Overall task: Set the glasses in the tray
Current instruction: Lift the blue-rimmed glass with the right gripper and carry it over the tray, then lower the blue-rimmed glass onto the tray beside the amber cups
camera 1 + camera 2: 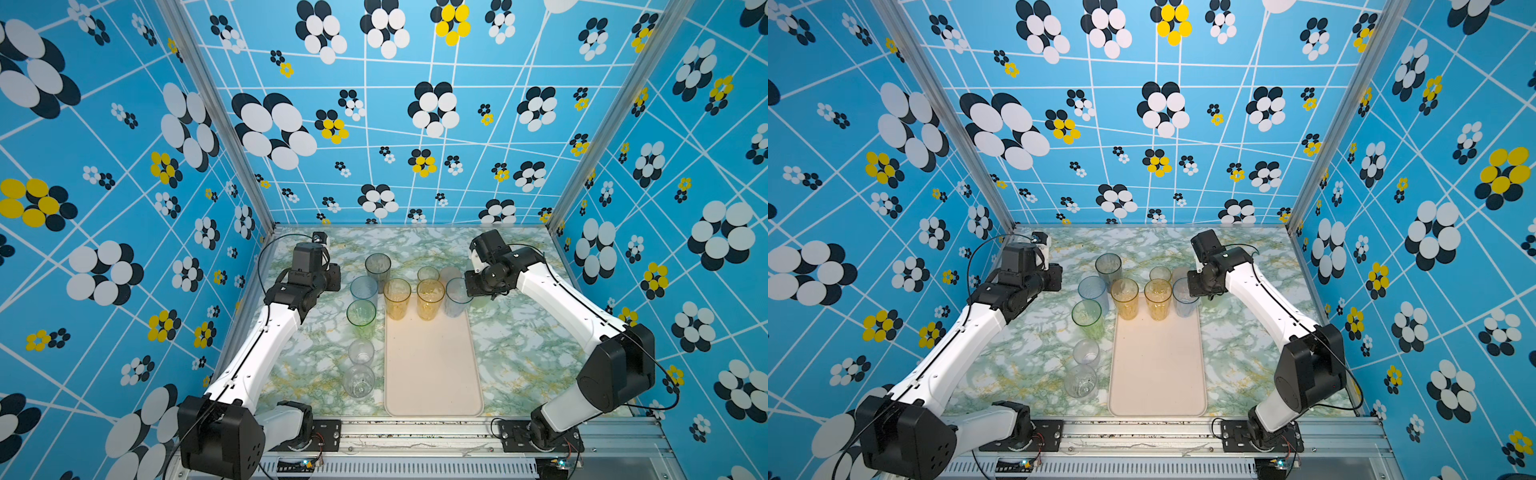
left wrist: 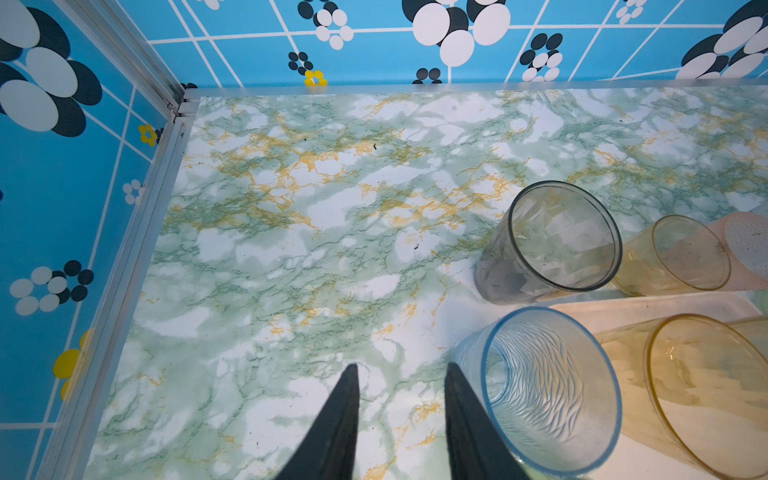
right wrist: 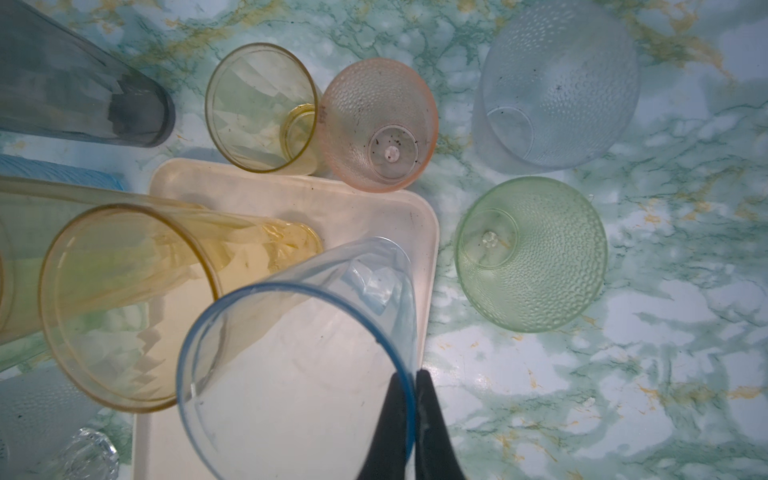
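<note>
Top views: tray (image 1: pixel 432 365) lies lengthwise on the desk (image 1: pixel 519 353).

- Left of the tray's near end: clear tumbler (image 1: pixel 359 380), then second clear tumbler (image 1: pixel 360 352).
- Farther along that side: green tumbler (image 1: pixel 361 318), then ribbed blue tumbler (image 2: pixel 548 390). Left gripper (image 2: pixel 401 366) is parted and empty, just beside it.
- On the tray's far end: amber tumbler (image 1: pixel 397 299), second amber tumbler (image 1: pixel 430 299).
- At its far right corner: blue-rimmed tumbler (image 3: pixel 291 374), rim pinched by right gripper (image 3: pixel 413 376).
- Beyond the tray: smoky tumbler (image 1: pixel 377 266), pink tumbler (image 1: pixel 451 273).

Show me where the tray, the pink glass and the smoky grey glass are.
tray (image 1: pixel 432 374): in a top view, on its bare floor.
pink glass (image 3: pixel 357 99): right wrist view, on its dimpled inner wall.
smoky grey glass (image 2: pixel 561 237): left wrist view, on the inner wall seen through its mouth.
</note>
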`<state>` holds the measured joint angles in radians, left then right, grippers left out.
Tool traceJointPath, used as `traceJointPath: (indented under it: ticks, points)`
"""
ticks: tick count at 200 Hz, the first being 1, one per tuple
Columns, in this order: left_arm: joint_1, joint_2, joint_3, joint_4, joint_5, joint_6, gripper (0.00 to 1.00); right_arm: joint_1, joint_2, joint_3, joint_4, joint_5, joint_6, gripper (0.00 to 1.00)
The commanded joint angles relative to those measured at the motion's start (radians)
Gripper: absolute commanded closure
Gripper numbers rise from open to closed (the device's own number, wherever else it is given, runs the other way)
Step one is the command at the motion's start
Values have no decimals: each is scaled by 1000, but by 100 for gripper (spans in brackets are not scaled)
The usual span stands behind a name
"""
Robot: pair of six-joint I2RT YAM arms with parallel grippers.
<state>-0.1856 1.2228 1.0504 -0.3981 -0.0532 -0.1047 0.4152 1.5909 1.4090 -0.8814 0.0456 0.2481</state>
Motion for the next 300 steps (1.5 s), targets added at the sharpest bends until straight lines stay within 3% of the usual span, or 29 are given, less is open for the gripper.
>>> traceJointPath:
  ticks: [1, 67, 135, 187, 240, 300]
  points:
    - [-8, 15, 34, -28, -7, 13, 64, -9, 1, -11, 6, -17, 6, 98]
    - [-9, 20, 41, -33, -3, 13, 64, -13, -40, -14, -46, 4, -6, 98]
    - [-10, 27, 63, -63, -3, 15, 64, 4, -198, -16, -211, 31, -44, 100]
    - [-10, 43, 78, -67, 16, 2, 64, 212, -258, 65, -345, 23, -52, 100]
    - [-16, 61, 106, -77, 32, 0, 64, 443, -185, 109, -277, 30, -3, 99]
    - [-20, 63, 120, -84, 35, 7, 64, 500, 6, 130, -113, 14, 17, 100]
